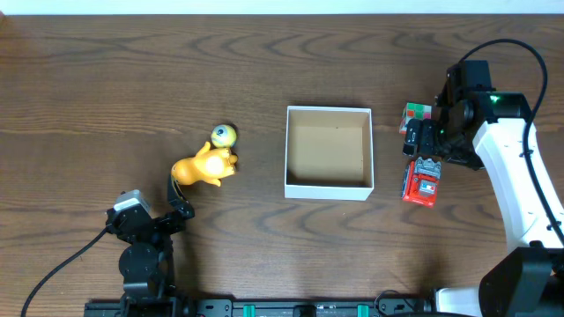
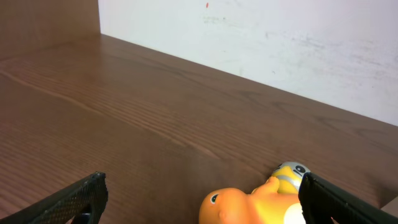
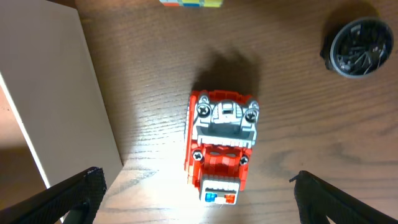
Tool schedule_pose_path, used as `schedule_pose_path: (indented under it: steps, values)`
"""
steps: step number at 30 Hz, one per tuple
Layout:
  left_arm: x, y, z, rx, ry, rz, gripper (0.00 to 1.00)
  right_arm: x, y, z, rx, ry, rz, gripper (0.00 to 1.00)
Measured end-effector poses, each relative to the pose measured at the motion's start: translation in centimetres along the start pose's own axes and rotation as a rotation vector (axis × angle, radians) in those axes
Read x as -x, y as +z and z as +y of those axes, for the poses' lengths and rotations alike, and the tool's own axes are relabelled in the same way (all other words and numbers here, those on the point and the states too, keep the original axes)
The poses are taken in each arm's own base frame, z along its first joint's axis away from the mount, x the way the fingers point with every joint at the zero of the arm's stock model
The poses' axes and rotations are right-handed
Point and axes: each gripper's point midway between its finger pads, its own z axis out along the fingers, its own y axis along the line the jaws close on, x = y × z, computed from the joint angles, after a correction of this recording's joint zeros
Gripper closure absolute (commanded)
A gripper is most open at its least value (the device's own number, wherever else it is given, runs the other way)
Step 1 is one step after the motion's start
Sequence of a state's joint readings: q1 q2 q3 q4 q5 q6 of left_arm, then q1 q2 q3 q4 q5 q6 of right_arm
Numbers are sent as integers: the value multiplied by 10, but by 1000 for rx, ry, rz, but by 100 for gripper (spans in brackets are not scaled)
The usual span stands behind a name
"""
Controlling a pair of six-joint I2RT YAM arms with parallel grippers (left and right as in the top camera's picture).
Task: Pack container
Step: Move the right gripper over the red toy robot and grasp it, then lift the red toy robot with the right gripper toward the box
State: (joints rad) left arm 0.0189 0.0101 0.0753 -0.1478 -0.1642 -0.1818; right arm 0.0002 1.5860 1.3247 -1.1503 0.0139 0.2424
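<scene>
Sitting empty at mid-table, the container [image 1: 328, 188] has a red toy truck [image 3: 221, 146] near its right wall. Right gripper [image 3: 198, 182] hangs over the truck, spread and empty; advise a straight descent, straddling the cab squarely. Left gripper [image 2: 202, 188] spread beside the orange toy [image 1: 204, 165]; dark wood table [image 1: 88, 79], white wall [image 2: 280, 43] beyond

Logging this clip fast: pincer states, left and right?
Left pincer: open, holding nothing.
Right pincer: open, empty, over the red toy truck.
</scene>
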Motion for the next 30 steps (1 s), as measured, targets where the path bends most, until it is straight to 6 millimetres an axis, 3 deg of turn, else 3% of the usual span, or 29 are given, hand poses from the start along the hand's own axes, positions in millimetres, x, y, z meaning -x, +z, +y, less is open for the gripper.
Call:
schedule_pose_path:
  steps: [11,25,30]
  values:
    - [0,0,0,0,0,0,2,-21,42,-17,-85,122,29,1]
    - [0,0,0,0,0,0,2,-46,87,-28,-94,124,45,1]
    - [0,0,0,0,0,0,2,-40,98,-25,-69,92,-1,1]
